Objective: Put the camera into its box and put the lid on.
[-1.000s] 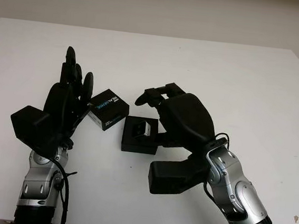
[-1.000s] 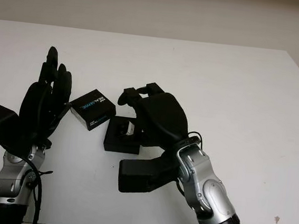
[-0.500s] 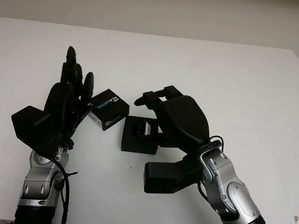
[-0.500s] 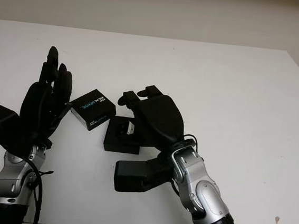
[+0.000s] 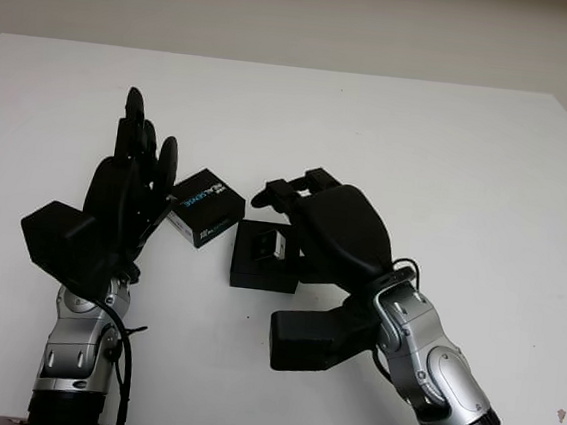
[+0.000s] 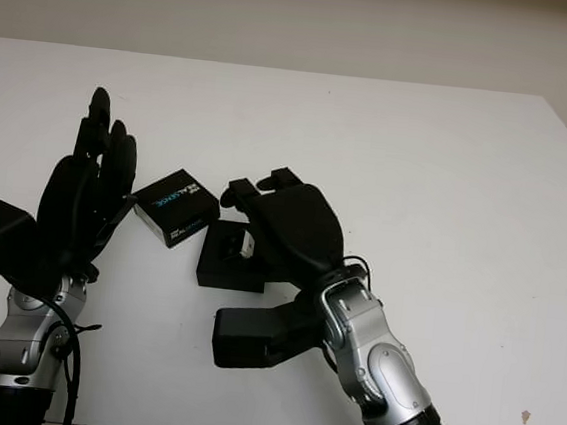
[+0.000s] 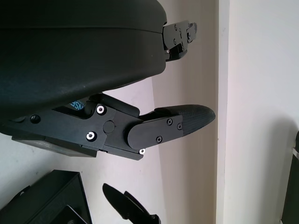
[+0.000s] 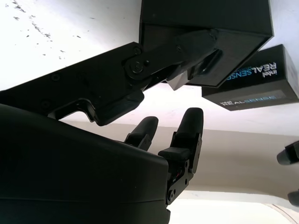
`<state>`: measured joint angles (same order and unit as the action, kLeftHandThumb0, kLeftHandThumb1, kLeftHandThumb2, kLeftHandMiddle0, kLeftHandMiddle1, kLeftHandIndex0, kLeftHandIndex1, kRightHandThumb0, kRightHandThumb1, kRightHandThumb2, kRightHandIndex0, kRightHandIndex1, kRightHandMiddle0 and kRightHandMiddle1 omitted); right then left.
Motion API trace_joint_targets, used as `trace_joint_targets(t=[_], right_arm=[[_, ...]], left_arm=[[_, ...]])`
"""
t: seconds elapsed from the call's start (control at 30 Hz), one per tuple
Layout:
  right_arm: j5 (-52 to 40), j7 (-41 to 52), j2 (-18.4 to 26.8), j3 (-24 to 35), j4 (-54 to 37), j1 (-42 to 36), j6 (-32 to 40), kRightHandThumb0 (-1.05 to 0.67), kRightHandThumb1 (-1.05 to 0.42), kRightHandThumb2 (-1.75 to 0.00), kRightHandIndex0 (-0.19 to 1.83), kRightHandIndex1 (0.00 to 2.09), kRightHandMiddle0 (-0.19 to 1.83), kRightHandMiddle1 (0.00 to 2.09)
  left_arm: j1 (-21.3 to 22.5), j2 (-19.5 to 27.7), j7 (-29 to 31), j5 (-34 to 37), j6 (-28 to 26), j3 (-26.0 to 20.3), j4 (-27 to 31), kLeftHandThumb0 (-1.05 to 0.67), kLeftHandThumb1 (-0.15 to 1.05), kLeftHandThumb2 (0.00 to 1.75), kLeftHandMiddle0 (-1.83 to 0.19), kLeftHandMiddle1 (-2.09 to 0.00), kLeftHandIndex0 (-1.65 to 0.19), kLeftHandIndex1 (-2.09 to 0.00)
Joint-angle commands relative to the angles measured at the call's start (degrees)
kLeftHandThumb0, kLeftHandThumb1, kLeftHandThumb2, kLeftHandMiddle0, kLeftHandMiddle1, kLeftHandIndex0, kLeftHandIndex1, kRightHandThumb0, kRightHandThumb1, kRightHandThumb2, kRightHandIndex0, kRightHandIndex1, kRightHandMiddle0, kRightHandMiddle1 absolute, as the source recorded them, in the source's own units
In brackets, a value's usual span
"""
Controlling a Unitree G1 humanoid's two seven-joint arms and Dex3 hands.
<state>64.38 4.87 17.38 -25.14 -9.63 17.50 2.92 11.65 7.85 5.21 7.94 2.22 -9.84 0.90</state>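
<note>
Left side of the white table (image 5: 451,138): the left hand (image 5: 126,182), black and three-fingered, is raised upright above the table surface, open and holding nothing, its fingers pointing away from the robot. Just beside its fingers lies the black rectangular lid (image 5: 205,207) printed with white and blue lettering, flat on the table and turned at an angle. Centre: the black open box (image 5: 264,256) sits on the table close to the lid's near corner, with the small silver-grey camera (image 5: 284,245) visible inside it. Right of centre: the right hand (image 5: 310,200), black, arches over the box's right half; one finger reaches down at the camera in the box, the others extend above it. This hand does not grip the camera.
</note>
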Motion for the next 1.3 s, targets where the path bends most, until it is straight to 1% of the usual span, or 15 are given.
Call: trace_joint_targets(t=[0.0,0.13,0.23,0.37,0.43,0.63,0.73,0.87,0.97,1.0,1.03,1.07,1.17,1.23,1.27], right_arm=[[1.2,-0.6,0.0,-0.4,-0.5,-0.3,0.5,-0.76,-0.93,-0.06,0.3,0.75,0.33,0.95],[3.9,-1.5,0.1,-1.0,-0.1,-0.2,1.2,-0.74,-0.93,-0.06,0.32,0.77,0.37,0.97],[7.6,-2.8,0.1,-1.9,0.5,-0.1,2.4,-0.72,-0.92,-0.05,0.36,0.79,0.46,1.1],[10.1,-3.3,0.2,-2.4,0.9,0.2,2.8,-0.69,-0.91,-0.05,0.4,0.82,0.48,1.17],[11.5,-3.8,0.3,-2.7,1.3,0.4,3.1,-0.67,-0.91,-0.05,0.38,0.95,0.48,1.22],[14.6,-3.3,0.3,-3.2,1.6,0.7,3.8,-0.66,-0.93,-0.06,0.33,1.13,0.51,1.22],[15.6,-2.0,0.3,-3.4,1.4,0.7,4.4,-0.65,-0.94,-0.06,0.27,1.22,0.51,1.3],[16.8,0.5,0.5,-3.6,0.8,0.8,4.8,-0.64,-0.95,-0.06,0.26,1.21,0.49,1.36],[17.8,3.4,0.8,-3.8,0.0,0.9,4.9,-0.65,-0.94,-0.05,0.31,1.12,0.52,1.32],[17.8,4.0,0.8,-3.7,-0.2,0.9,4.8,-0.66,-0.94,-0.05,0.33,1.11,0.53,1.3],[17.6,4.5,0.8,-3.6,-0.4,0.8,4.7,-0.66,-0.94,-0.05,0.34,1.15,0.56,1.27],[17.5,4.7,0.8,-3.5,-0.6,0.7,4.6,-0.64,-0.94,-0.05,0.33,1.28,0.6,1.25],[13.6,5.1,0.0,-2.6,-1.0,0.1,3.9,-0.58,-0.91,-0.05,0.31,1.51,0.65,1.22],[10.9,5.8,-0.1,-2.1,-1.4,-0.1,3.6,-0.48,-0.89,-0.05,0.27,1.54,0.65,1.19],[8.0,4.9,0.0,-1.6,-1.1,-0.2,2.1,-0.46,-0.89,-0.05,0.26,1.49,0.65,1.18]], left_arm=[[0.5,-0.2,-0.2,-0.1,0.4,0.3,0.3,-0.55,1.05,0.59,0.18,-0.06,0.19,-0.01],[0.4,-0.2,-0.1,0.1,0.2,0.3,0.4,-0.55,1.05,0.58,0.18,-0.05,0.19,-0.01],[0.4,-0.3,-0.3,0.1,0.0,0.3,0.6,-0.56,1.05,0.58,0.18,-0.05,0.19,-0.02],[0.4,-0.2,-0.2,0.0,0.2,0.4,0.4,-0.56,1.05,0.58,0.18,-0.05,0.19,-0.02],[0.3,-0.1,-0.1,0.0,0.1,0.4,0.5,-0.56,1.05,0.58,0.18,-0.05,0.19,-0.02],[0.2,-0.1,-0.1,0.0,0.3,0.4,0.5,-0.56,1.05,0.59,0.18,-0.05,0.19,-0.02],[0.2,-0.2,-0.1,0.2,0.2,0.3,0.6,-0.55,1.05,0.58,0.18,-0.05,0.19,-0.02],[0.2,-0.1,-0.2,0.0,0.3,0.3,0.5,-0.55,1.05,0.58,0.18,-0.05,0.19,-0.02],[0.2,-0.1,-0.2,0.0,0.4,0.3,0.5,-0.56,1.05,0.58,0.18,-0.05,0.19,-0.02],[0.2,0.0,-0.2,-0.1,0.4,0.4,0.5,-0.57,1.05,0.58,0.18,-0.05,0.19,-0.02],[0.1,0.0,-0.2,-0.3,0.4,0.4,0.6,-0.57,1.05,0.58,0.18,-0.05,0.19,-0.02],[0.1,0.0,-0.3,-0.5,0.4,0.5,0.7,-0.57,1.05,0.58,0.18,-0.05,0.19,-0.02],[0.1,-0.1,-0.3,-0.4,0.4,0.4,0.6,-0.56,1.05,0.58,0.18,-0.05,0.19,-0.02],[0.1,-0.2,-0.5,-0.3,0.4,0.4,0.6,-0.56,1.05,0.59,0.18,-0.05,0.19,-0.02],[0.1,-0.3,-0.7,-0.3,0.2,0.4,0.8,-0.56,1.05,0.58,0.18,-0.05,0.19,-0.02]])
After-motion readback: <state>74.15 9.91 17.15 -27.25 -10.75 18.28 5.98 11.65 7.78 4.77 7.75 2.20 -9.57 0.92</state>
